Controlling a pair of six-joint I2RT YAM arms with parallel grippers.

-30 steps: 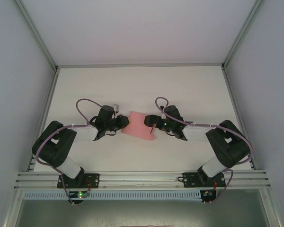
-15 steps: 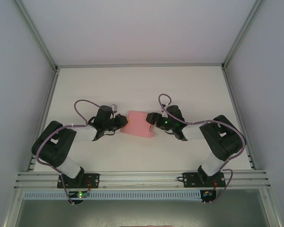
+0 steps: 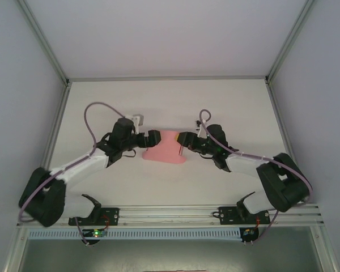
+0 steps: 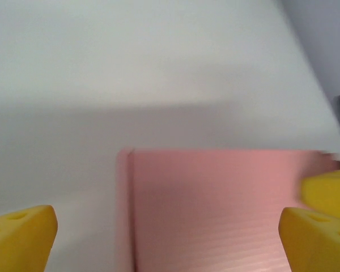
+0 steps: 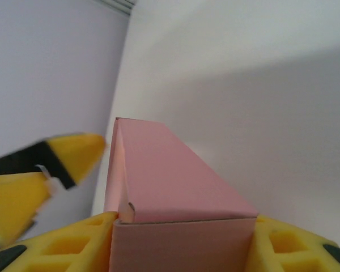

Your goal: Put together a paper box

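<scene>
The pink paper box (image 3: 167, 148) is held folded above the middle of the table, between the two grippers. In the right wrist view the paper box (image 5: 175, 181) is a closed, long rectangular shape, and my right gripper (image 5: 181, 252) is shut on its near end, one yellow finger (image 5: 73, 249) pressing each side. My right gripper (image 3: 182, 141) is at the box's right end. My left gripper (image 3: 152, 137) stands open at the box's upper left end. Its yellow fingertips (image 4: 20, 235) sit wide apart with the paper box (image 4: 215, 209) between them, and the left tip is clear of the box.
The white table (image 3: 170, 102) is walled by grey panels on the left, right and back. An aluminium rail (image 3: 170, 214) carrying both arm bases runs along the near edge. A blurred yellow finger of the left gripper (image 5: 62, 156) shows beside the box.
Both arms have raised their grippers higher above the table. The left gripper has moved up along the box's left end. The box has shifted slightly with the right gripper.
</scene>
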